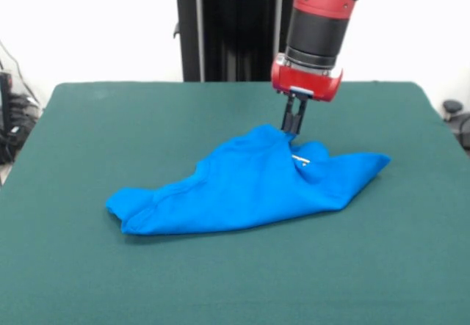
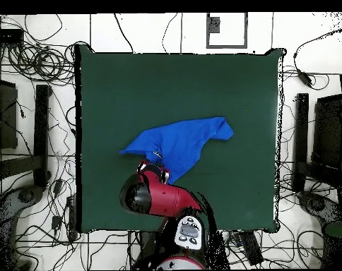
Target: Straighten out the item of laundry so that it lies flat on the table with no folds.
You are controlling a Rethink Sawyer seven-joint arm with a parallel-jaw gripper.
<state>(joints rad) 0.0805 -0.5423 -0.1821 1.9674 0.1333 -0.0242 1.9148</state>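
The item of laundry (image 1: 242,185) is a bright blue shirt, plain side up, bunched and folded into a rough wedge on the dark green table (image 1: 220,281). Its top edge is raised into a peak at the back. My gripper (image 1: 292,128) comes down from above with its black fingers (image 1: 297,118) close together, pinching that raised peak of cloth. In the overhead view the shirt (image 2: 181,145) lies near the table's (image 2: 131,85) middle, and the red arm covers the gripper, so only a bit of it shows at the shirt's near edge.
Green table surface surrounds the shirt on all sides, widest toward the front edge (image 1: 235,318). Cables and stands (image 2: 32,141) sit on the floor beyond the table's sides.
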